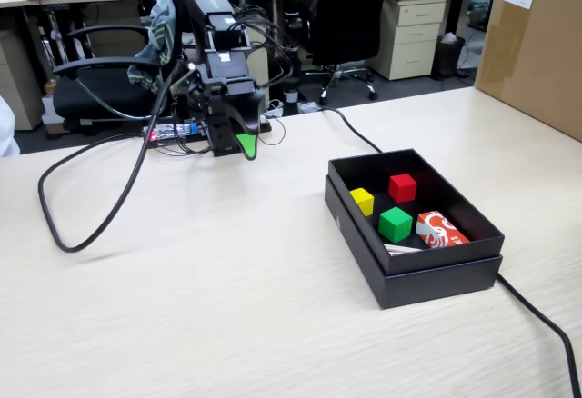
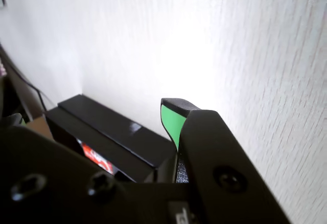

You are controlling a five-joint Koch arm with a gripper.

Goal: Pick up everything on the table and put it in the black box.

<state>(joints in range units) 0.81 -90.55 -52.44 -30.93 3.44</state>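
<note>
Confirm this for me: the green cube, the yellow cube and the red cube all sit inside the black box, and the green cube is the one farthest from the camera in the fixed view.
Not quite. All three cubes are inside the black box, but the fixed view shows the green cube nearest the camera; the red cube is the farthest, with the yellow cube to its left.

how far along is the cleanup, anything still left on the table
Looks finished: the green cube sits in the black box beside the yellow cube, red cube and a red-and-white packet. The gripper is empty, folded back by its base. No loose item shows on the table.
</note>
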